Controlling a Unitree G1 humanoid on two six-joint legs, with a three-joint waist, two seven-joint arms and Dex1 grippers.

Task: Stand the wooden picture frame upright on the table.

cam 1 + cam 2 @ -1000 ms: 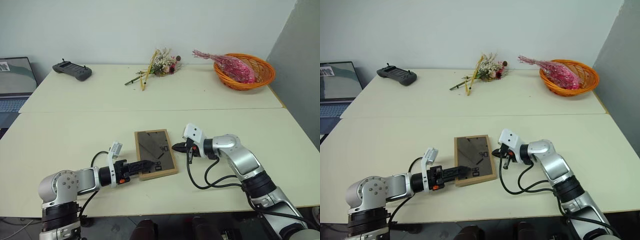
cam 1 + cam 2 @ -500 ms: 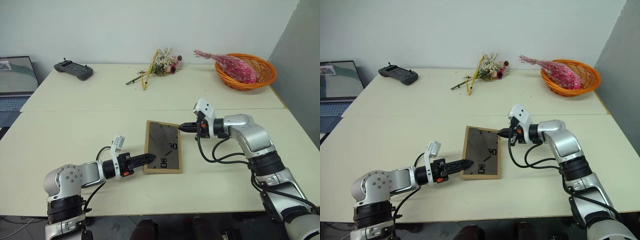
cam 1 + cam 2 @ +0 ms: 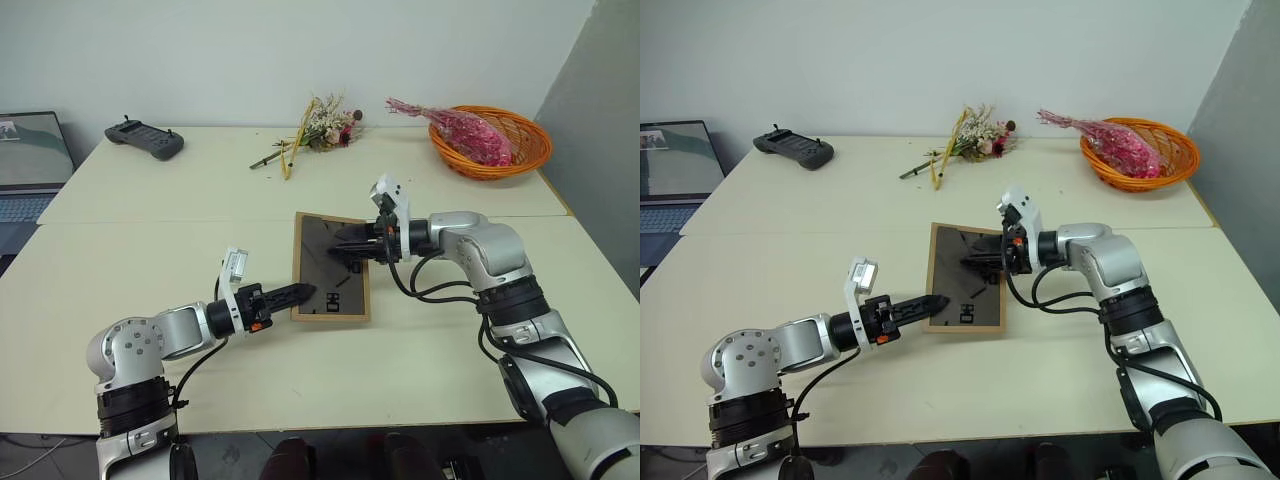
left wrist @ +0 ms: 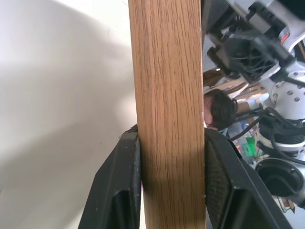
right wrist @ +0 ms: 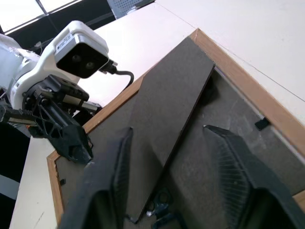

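The wooden picture frame (image 3: 325,290) is held off the table (image 3: 150,250), tilted, its dark back panel facing me. My left gripper (image 3: 303,293) is shut on the frame's near left edge; in the left wrist view both black fingers (image 4: 119,191) press the light-wood rim (image 4: 167,95). My right gripper (image 3: 345,248) reaches in from the right over the back panel and is open. In the right wrist view its fingers stand apart on either side of the fold-out stand (image 5: 167,109), which is partly lifted from the panel. The picture side is hidden.
A black controller (image 3: 145,140) and a laptop (image 3: 30,165) lie at the far left. Dried flowers (image 3: 315,130) lie at the far middle, and an orange basket (image 3: 490,140) with pink flowers stands at the far right. A seam (image 3: 150,222) crosses the table.
The frame lay flat a second ago; it now hangs raised and tilted. My left gripper closed on its edge. My right gripper moved from the frame's right side onto its back and opened.
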